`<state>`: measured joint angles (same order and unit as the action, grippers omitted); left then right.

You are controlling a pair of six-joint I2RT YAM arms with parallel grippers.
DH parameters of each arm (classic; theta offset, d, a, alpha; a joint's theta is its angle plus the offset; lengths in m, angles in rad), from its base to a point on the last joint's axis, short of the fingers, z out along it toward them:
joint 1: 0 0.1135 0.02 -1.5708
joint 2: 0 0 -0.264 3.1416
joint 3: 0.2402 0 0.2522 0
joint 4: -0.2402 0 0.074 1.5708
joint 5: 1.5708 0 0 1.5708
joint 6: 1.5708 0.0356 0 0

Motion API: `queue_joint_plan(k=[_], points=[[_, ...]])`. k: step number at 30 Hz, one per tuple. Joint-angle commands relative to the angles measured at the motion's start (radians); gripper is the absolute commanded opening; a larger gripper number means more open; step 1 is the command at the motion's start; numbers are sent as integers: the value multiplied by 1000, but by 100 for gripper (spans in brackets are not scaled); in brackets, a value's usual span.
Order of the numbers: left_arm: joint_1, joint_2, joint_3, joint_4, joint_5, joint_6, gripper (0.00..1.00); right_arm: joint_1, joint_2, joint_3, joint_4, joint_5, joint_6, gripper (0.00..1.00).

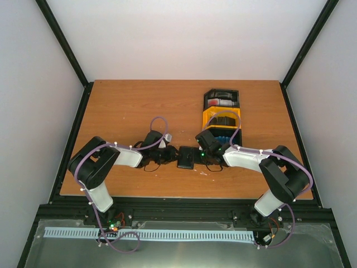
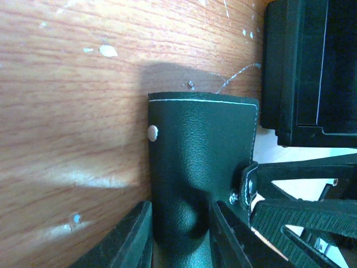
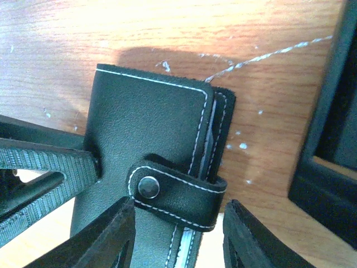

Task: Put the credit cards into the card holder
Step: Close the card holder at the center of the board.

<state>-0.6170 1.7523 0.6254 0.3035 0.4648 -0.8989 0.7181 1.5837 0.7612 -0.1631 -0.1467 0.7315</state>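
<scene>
Card holder (image 1: 186, 157) at centre of counter (image 1: 128, 106), snapped shut, btwn both arms; L pincer (image 2: 179, 223) clamps its left long side, long axis running straight away; R pincer (image 3: 181, 223) straddles snap tab (image 3: 177, 192), can't tell if pinching; unsnap likely next.

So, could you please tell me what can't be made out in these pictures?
- Slots of the card holder: hidden, since the tab is snapped shut, right wrist view.
- Contents of the trays: too small in the top view.
- Rest of the left tool: cut off by the bottom edge, left wrist view.
- Grip of the right tool: unclear whether it pinches the tab.
</scene>
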Motion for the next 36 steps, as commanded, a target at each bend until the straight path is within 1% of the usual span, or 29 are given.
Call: queue_joint_plan(k=[1, 5, 9, 13, 17, 23, 29, 33, 36], points=[[-11, 111, -83, -282, -110, 21, 31, 6, -24, 40, -34, 89, 9, 44], [-11, 114, -82, -280, -110, 21, 31, 6, -29, 79, -70, 136, -21, 44], [-12, 120, -79, -278, -108, 21, 30, 6, 11, 120, -64, 97, -59, 39], [-12, 125, -76, -279, -106, 20, 30, 6, 56, 133, -49, 60, -62, 34], [-11, 133, -72, -283, -105, 20, 26, 5, 82, 138, -42, 26, -63, 28], [-12, 134, -74, -282, -104, 17, 26, 6, 78, 135, -44, 4, -62, 25], [-12, 134, -73, -280, -103, 19, 26, 6, 89, 136, -22, -52, -57, 23], [-11, 130, -75, -276, -100, 25, 25, 6, 68, 132, -21, -18, -56, 23], [-12, 131, -78, -277, -104, 26, 25, 6, 6, 118, -35, 53, -50, 23]])
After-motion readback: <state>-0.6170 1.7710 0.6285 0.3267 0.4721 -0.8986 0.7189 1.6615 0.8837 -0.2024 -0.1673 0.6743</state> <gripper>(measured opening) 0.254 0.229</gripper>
